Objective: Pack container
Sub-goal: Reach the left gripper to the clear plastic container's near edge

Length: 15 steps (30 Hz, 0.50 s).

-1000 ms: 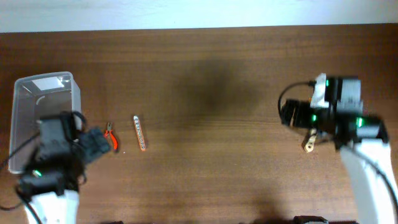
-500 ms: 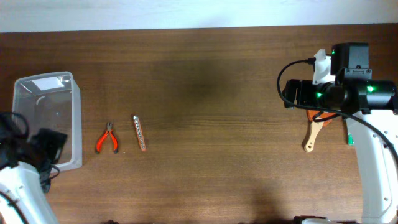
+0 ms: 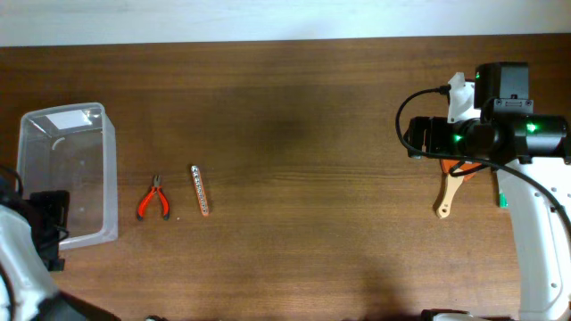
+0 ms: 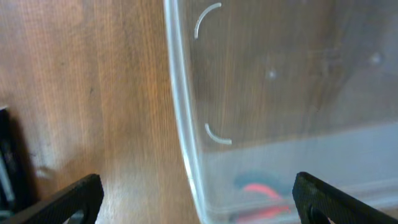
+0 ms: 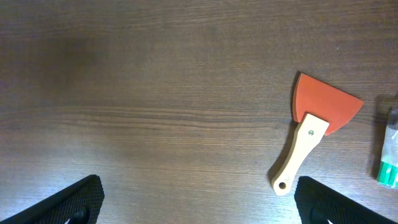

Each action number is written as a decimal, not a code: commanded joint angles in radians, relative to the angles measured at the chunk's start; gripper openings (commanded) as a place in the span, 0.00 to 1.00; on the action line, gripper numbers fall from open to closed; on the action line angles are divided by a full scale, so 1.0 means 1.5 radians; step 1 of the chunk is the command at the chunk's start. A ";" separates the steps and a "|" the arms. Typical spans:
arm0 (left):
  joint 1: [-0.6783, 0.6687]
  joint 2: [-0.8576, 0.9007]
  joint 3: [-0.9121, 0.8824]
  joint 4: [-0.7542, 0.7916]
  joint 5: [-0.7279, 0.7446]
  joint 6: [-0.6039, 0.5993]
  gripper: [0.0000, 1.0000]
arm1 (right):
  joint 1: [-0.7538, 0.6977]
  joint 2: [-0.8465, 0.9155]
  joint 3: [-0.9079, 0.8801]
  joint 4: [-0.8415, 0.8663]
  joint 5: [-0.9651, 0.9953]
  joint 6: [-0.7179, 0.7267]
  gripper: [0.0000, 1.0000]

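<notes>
The container [image 3: 67,187] is a big clear plastic tub with round corners and a rim all around. It sits flat at the left end of the brown desk [image 3: 294,107], with its open side up. You can see the wood of the desk right through its bottom, and there is a pale patch at its far end. From the left wrist its clear wall [image 4: 180,112] runs up the middle of the view.

The left tool [image 4: 198,186] hangs over the near edge of the container with its two fingers spread wide, holding nothing. I cannot tell if it touches the rim.

Red pliers [image 3: 153,200] lie on the desk just beside the container, outside it. They show as a red blur [image 4: 261,190] through the clear wall. A thin strip with little dots [image 3: 201,190] lies near the pliers.

Far off at the other end, the right tool [image 5: 198,193] is wide open too, with nothing in it. Near it lie a scraper [image 5: 311,127] with an orange blade and a wooden handle, and a small thing with a green end [image 5: 388,158]
</notes>
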 commanded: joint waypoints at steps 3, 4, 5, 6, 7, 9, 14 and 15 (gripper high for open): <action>0.003 0.058 0.009 0.026 -0.013 -0.015 0.99 | -0.004 0.003 0.012 -0.003 -0.008 -0.007 0.99; 0.003 0.068 0.009 0.031 -0.013 -0.014 0.99 | -0.004 0.003 0.012 -0.003 -0.008 -0.007 0.99; 0.003 0.079 0.009 0.036 -0.017 -0.015 0.99 | -0.004 0.003 0.012 -0.003 -0.008 -0.007 0.99; 0.003 0.090 0.009 0.039 -0.024 -0.017 0.99 | -0.004 0.003 0.012 -0.003 -0.008 -0.007 0.99; 0.003 0.099 0.009 0.041 -0.031 -0.019 0.99 | -0.004 0.003 0.012 -0.003 -0.008 -0.007 0.99; 0.003 0.120 0.009 0.045 -0.053 -0.020 0.99 | -0.004 0.003 0.012 -0.004 -0.008 -0.007 0.99; 0.003 0.158 0.009 0.049 -0.066 -0.020 0.99 | -0.004 0.003 0.012 -0.004 -0.008 -0.007 0.98; 0.003 0.162 0.009 0.051 -0.069 -0.020 1.00 | -0.004 0.003 0.012 -0.004 -0.008 -0.007 0.99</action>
